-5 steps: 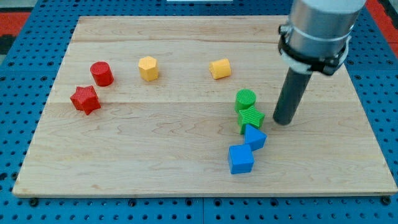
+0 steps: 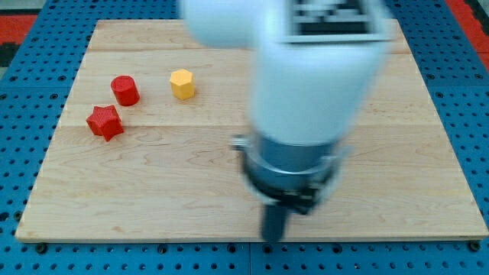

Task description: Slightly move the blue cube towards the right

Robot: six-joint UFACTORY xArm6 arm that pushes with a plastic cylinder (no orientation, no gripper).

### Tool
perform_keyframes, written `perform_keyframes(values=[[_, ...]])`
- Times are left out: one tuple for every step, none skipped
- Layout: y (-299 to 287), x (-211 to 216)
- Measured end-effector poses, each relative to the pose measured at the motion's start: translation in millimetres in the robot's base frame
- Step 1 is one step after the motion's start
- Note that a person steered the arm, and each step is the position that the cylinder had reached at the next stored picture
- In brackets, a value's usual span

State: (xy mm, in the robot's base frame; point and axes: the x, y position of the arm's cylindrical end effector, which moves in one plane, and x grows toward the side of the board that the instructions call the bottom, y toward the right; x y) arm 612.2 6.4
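The blue cube does not show; my arm's large blurred body [image 2: 306, 99] covers the middle and right of the wooden board [image 2: 153, 191], where the blue and green blocks stood. My tip [image 2: 273, 239] is at the board's bottom edge, a little right of centre. No block shows next to it, and I cannot tell how it stands relative to the blue cube.
A red cylinder [image 2: 124, 90] and a red star-shaped block [image 2: 105, 122] sit at the left of the board. A yellow hexagonal block [image 2: 182, 84] sits to the right of the cylinder. A blue pegboard [image 2: 23, 153] surrounds the board.
My arm has swept from the board's right side down and left to the bottom edge. It now hides the blue, green and second yellow blocks.
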Motion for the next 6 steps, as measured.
perform_keyframes(values=[[-12,-30],[12,-33],[18,-38],[20,-38],[49,-38],[57,-38]])
